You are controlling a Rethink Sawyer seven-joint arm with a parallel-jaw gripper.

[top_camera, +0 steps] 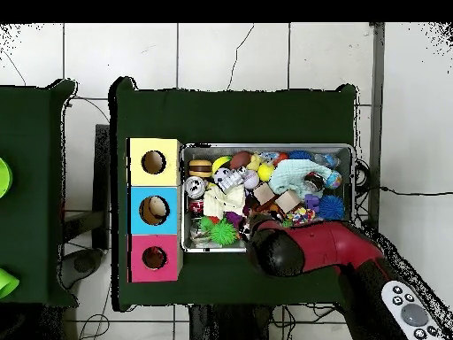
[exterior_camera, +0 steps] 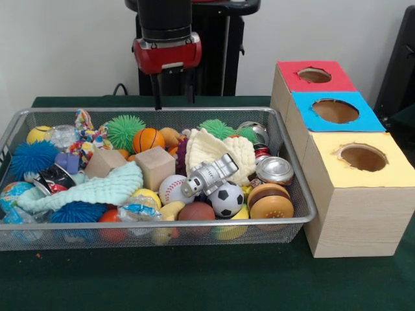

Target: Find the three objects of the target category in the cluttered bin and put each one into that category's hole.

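Wire-mesh bin (exterior_camera: 295,184) fills frame's left-centre, heaped with squishy, spiky, wooden toys | pale curved toy (exterior_camera: 170,211) at its lower rim | gripper (exterior_camera: 174,97) above upper rim, slim fingers parted, empty | wooden holed boxes (exterior_camera: 353,194) right

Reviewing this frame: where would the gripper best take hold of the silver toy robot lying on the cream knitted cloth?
Probably across the silver toy robot's narrow torso, from above: it lies tilted on top of the pile in the wire-mesh bin, uncovered, a black-and-white soccer ball beside it.
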